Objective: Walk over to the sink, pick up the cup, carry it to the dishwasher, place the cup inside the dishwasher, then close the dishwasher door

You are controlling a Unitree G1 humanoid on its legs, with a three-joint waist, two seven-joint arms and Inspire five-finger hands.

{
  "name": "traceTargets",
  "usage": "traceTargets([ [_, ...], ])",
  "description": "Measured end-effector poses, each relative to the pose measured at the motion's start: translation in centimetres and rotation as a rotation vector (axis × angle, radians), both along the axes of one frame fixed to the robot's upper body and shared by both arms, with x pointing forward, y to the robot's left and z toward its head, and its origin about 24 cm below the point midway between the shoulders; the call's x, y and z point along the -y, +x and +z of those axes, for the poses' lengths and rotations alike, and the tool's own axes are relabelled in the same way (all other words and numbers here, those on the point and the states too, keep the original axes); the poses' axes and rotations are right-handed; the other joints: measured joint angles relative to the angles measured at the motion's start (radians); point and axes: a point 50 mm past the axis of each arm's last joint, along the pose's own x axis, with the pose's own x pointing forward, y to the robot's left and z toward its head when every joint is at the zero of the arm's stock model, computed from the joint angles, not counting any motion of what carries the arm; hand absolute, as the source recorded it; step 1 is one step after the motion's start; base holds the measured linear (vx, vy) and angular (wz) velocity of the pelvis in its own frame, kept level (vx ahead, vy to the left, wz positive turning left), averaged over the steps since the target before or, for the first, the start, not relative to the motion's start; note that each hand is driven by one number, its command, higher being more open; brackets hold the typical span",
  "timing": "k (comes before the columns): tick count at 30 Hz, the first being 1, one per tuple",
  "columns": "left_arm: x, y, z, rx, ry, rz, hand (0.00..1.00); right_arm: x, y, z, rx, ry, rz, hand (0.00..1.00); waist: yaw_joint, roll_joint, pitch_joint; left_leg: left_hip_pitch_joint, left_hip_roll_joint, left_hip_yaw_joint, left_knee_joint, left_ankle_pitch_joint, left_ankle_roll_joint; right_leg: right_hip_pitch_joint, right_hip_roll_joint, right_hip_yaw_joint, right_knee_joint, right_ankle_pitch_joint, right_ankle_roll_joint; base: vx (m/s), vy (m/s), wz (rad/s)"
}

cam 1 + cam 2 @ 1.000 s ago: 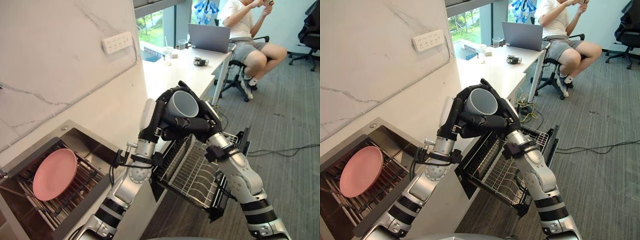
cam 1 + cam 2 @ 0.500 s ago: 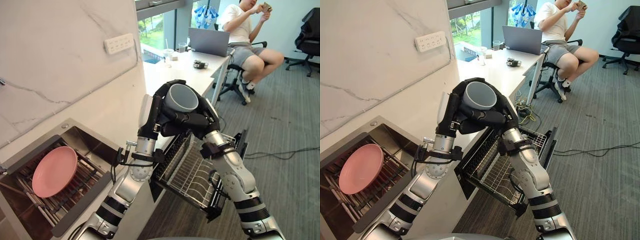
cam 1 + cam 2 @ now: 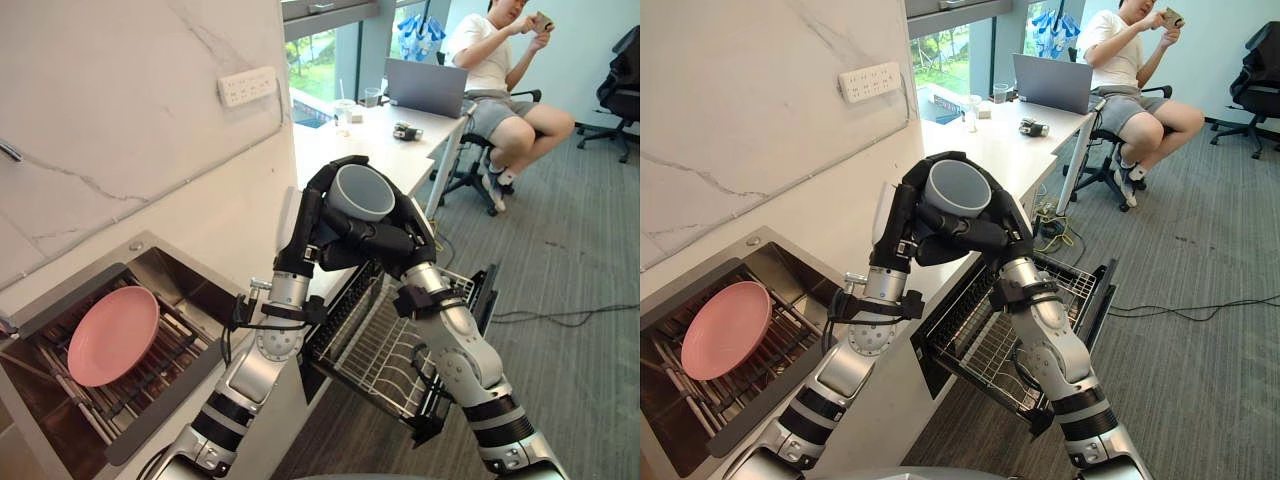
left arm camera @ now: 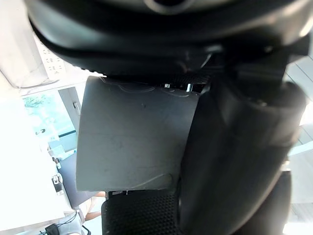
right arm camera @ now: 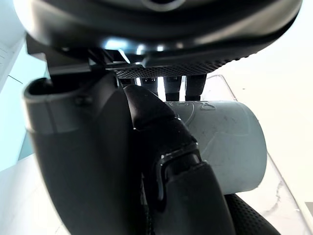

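Note:
A grey cup (image 3: 365, 192) is held up in the air, mouth up and tilted toward the desk, with both hands round it. My left hand (image 3: 312, 215) is shut on its near side and my right hand (image 3: 398, 240) is shut on it from below and from the right. The wrist views show the cup's wall (image 4: 132, 137) against my left hand (image 4: 234, 147), and the cup (image 5: 230, 147) beyond my right hand (image 5: 98, 147). Below the cup, the dishwasher's wire rack (image 3: 385, 350) is pulled out over the open door (image 3: 487, 290).
The sink (image 3: 150, 262) at lower left holds a pink plate (image 3: 112, 335) on a rack. A white counter (image 3: 340, 145) runs back to a desk with a laptop (image 3: 428, 83), where a person (image 3: 500, 75) sits. Grey carpet (image 3: 580, 360) lies to the right.
The whole picture has shifted slightly, so the camera moved. My left hand keeps the same hold on the cup and my right hand has closed on it, at much the same height above the rack.

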Motion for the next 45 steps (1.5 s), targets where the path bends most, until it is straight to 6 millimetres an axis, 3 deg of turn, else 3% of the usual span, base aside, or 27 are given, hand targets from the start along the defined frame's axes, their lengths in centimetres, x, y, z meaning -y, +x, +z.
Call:
traceTargets([
  [10,0.3,-0.6,-1.4,-0.125,-0.089,-0.074,1.00,-0.6,-0.1,0.2,-0.010,-0.021,-0.164,0.00,-0.001,0.000,0.000,0.000,-0.001,0.002,-0.011,0.004,0.000,-0.005,0.000,0.001,0.000,0.000,0.000,0.00,0.000,0.00],
  [15,2.3,-2.4,-2.5,-0.166,-0.061,-0.210,1.00,2.9,0.7,0.5,-0.051,0.038,-0.423,0.00,0.010,-0.002,0.002,0.000,-0.008,0.003,-0.014,0.004,0.001,-0.006,-0.004,0.000,0.000,0.001,0.002,0.00,0.000,0.00],
  [19,3.0,-3.4,-0.8,-0.079,-0.063,-0.280,1.00,5.2,0.9,0.2,-0.065,0.060,-0.524,0.00,0.000,-0.002,0.002,0.000,-0.006,0.006,-0.014,0.004,0.001,-0.007,-0.003,0.003,0.000,0.001,0.002,0.00,0.000,-0.01],
  [24,3.1,-4.1,0.6,0.004,-0.080,-0.337,1.00,5.6,0.8,0.4,-0.034,0.044,-0.563,0.00,-0.004,-0.002,0.002,0.000,-0.003,0.014,-0.014,0.004,0.001,-0.012,-0.001,0.008,0.000,0.001,0.002,0.00,0.000,-0.04],
  [30,3.0,-4.2,0.2,-0.069,-0.153,-0.439,1.00,6.6,0.5,0.5,-0.023,-0.025,-0.707,0.00,0.001,-0.003,0.005,0.000,-0.006,0.014,-0.014,0.004,0.001,-0.012,-0.002,0.007,0.000,0.001,0.002,0.00,0.000,0.00],
  [38,2.6,-5.4,-1.7,-0.264,-0.326,-0.634,1.00,14.5,-2.2,-0.3,-0.073,0.019,-1.094,0.00,-0.005,-0.003,0.025,-0.004,-0.008,0.010,-0.015,0.004,0.001,-0.013,-0.008,0.003,0.000,0.000,0.003,0.00,0.000,0.00],
  [45,2.4,-6.8,-6.2,-0.497,-0.282,-0.616,1.00,18.4,-5.1,-1.4,-0.105,0.043,-1.276,0.00,-0.019,-0.004,0.026,-0.022,-0.008,0.011,-0.014,0.004,0.001,-0.031,-0.008,0.002,0.000,0.000,0.003,0.00,0.000,0.00],
])
